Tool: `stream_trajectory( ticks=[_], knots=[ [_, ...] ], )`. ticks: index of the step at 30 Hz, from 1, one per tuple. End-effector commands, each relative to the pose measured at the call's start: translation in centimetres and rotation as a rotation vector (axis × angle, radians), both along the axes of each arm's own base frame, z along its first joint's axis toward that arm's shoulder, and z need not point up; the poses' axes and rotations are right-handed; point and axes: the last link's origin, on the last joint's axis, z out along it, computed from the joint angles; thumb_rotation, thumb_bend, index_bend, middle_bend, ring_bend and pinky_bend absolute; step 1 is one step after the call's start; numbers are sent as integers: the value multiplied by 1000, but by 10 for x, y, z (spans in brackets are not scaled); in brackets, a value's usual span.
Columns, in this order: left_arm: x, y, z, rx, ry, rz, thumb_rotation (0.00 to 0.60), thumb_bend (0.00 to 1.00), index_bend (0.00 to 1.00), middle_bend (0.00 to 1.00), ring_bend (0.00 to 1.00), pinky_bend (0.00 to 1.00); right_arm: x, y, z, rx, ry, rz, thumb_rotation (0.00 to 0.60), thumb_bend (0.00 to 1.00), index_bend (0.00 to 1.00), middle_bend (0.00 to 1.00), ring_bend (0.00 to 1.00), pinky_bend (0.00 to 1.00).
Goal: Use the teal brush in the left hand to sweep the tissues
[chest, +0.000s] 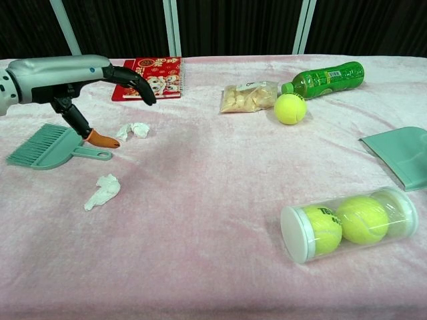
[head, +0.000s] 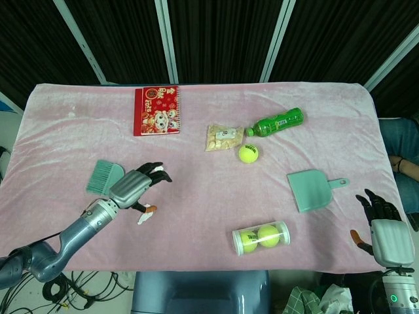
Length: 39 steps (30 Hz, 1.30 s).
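The teal brush lies flat on the pink cloth at the left, bristles to the left, handle pointing right. My left hand hovers over the handle with fingers stretched out and holds nothing; its orange thumb tip is in the air, well above the table. One crumpled white tissue lies just right of the brush, a second tissue nearer the table's front. My right hand is open at the table's right edge, empty.
A teal dustpan lies at the right. A clear tube of tennis balls sits near the front. Further back are a loose tennis ball, a snack bag, a green bottle and a red book.
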Motion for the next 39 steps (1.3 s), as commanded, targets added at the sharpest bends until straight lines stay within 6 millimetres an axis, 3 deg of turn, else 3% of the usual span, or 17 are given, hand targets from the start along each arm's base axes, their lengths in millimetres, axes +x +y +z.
stream_trajectory(
  ticks=[1, 8, 18, 39],
  knots=[
    [-32, 19, -3, 137, 148, 61, 600, 206, 284, 258, 0, 104, 0, 0, 0, 0, 1, -1, 600, 169, 192, 87, 136, 176],
    [-50, 36, -17, 135, 237, 125, 600, 212, 352, 321, 4, 107, 0, 0, 0, 0, 2, -3, 600, 169, 192, 87, 136, 177],
    [-60, 40, -35, 116, 333, 87, 600, 275, 421, 443, 69, 123, 0, -1, 0, 2, -3, -3, 600, 169, 192, 87, 136, 177],
    [-69, 43, -46, 110, 401, 62, 600, 311, 461, 462, 84, 128, 0, -1, 0, 4, -8, -3, 600, 169, 192, 87, 136, 177]
  ],
)
